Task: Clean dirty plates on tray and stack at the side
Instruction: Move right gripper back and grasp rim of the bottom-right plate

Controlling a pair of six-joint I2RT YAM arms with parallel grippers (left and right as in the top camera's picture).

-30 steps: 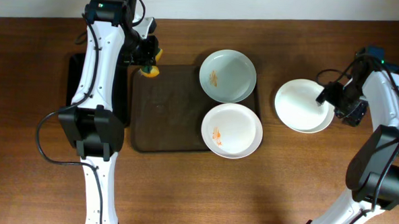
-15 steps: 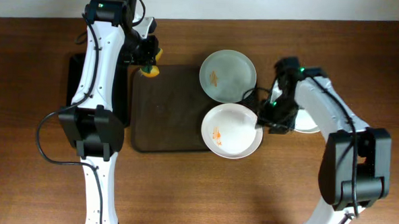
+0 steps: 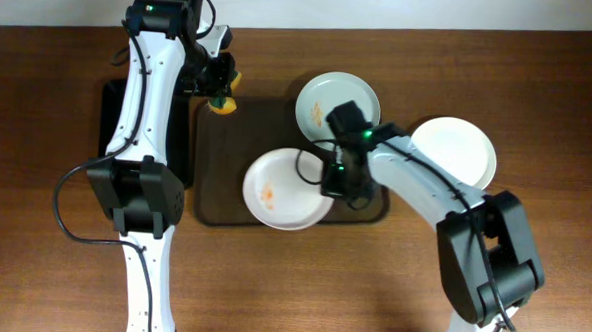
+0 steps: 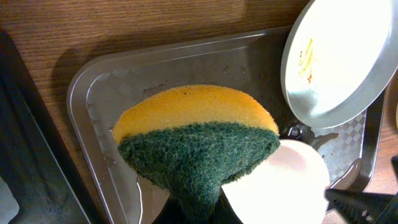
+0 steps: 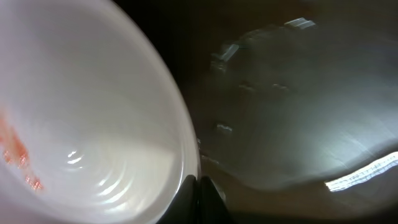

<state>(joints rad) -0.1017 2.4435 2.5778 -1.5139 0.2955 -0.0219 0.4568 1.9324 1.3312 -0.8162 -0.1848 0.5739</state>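
A dirty plate [image 3: 280,190] with an orange smear lies over the middle of the dark brown tray [image 3: 226,163]. My right gripper [image 3: 334,178] is shut on its right rim, and the right wrist view shows the fingers [image 5: 200,193] pinched on that plate's edge [image 5: 81,124]. A second smeared plate [image 3: 339,108] sits at the tray's far right corner. A clean white plate [image 3: 455,153] rests on the table to the right of the tray. My left gripper [image 3: 219,86] hovers over the tray's far left corner, shut on a yellow and green sponge [image 4: 199,137].
A narrower black tray [image 3: 107,128] lies left of the brown one, under the left arm. The right arm reaches across the tray's right end. Bare wooden table surrounds the trays.
The right gripper left the clean plate at the right, crossed to the near dirty plate, shut on its rim and drew it leftward to the tray's middle. The left arm stayed put.
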